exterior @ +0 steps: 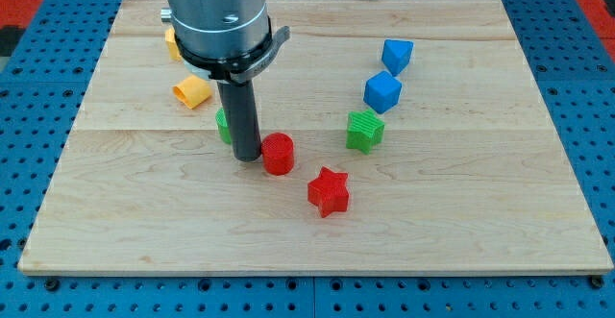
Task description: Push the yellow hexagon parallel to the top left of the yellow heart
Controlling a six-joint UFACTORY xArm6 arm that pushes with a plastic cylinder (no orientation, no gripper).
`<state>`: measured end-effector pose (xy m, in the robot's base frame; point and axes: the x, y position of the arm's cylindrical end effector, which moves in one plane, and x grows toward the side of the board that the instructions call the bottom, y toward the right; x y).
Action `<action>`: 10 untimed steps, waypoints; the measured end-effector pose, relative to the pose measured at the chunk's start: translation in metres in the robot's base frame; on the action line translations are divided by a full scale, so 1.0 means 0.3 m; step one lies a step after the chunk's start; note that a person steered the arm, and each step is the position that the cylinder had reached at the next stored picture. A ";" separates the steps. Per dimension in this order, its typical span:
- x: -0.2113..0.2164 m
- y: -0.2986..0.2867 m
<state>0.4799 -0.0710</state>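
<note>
My tip [247, 157] rests on the board just left of a red cylinder [278, 153], almost touching it. A yellow block [192, 92] lies up and to the left of the tip; it looks like the heart. Another yellow block [171, 42] peeks out from behind the arm's body at the view's top left; its shape is mostly hidden. A green block [222, 124] sits right behind the rod, partly hidden.
A red star [329, 191] lies to the lower right of the red cylinder. A green block [365, 130] and two blue blocks [382, 91] [397, 55] stand in a line at the right. The wooden board [480, 212] ends at blue pegboard.
</note>
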 end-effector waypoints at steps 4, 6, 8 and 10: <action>0.284 0.006; 0.216 -0.013; -0.006 -0.115; -0.032 -0.405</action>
<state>0.4703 -0.1924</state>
